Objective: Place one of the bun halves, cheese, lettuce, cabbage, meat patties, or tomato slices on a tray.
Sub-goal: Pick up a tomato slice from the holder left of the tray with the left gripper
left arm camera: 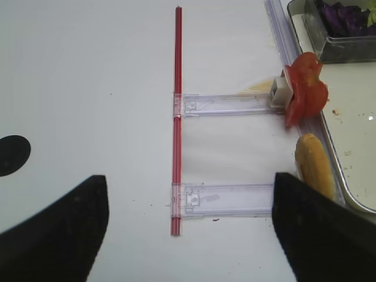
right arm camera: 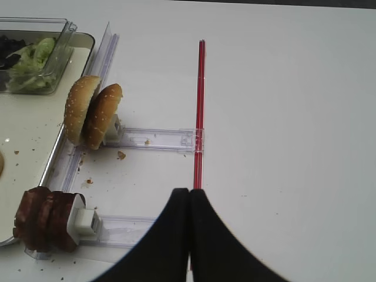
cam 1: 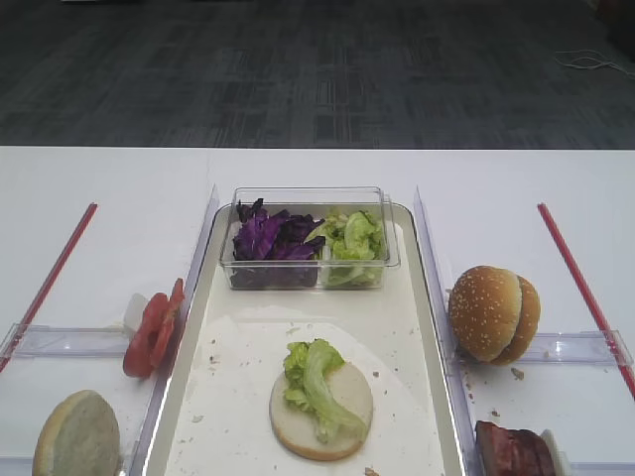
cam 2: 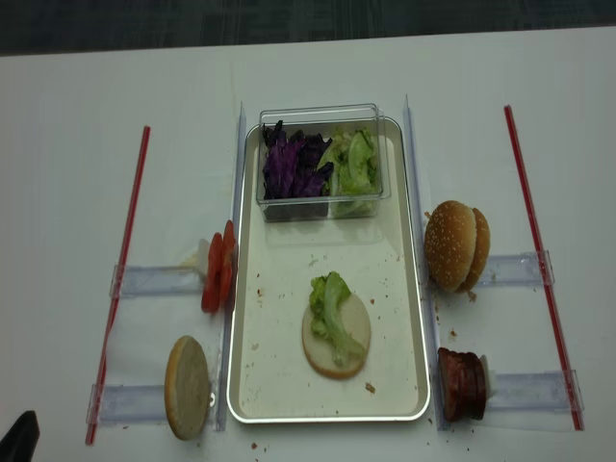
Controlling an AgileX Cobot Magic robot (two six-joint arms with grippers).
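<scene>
Tomato slices [cam 1: 154, 332] on edge | tray [cam 1: 417, 327] long axis near-far

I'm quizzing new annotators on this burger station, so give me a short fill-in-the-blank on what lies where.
1. On the bun half lying in the tray sits a piece of ____.
2. In the clear tub, the purple cabbage fills the ____ side.
3. The tomato slices stand just outside the tray's ____ rim.
4. The right gripper has its jaws ____.

Missing words: lettuce; left; left; shut
</scene>
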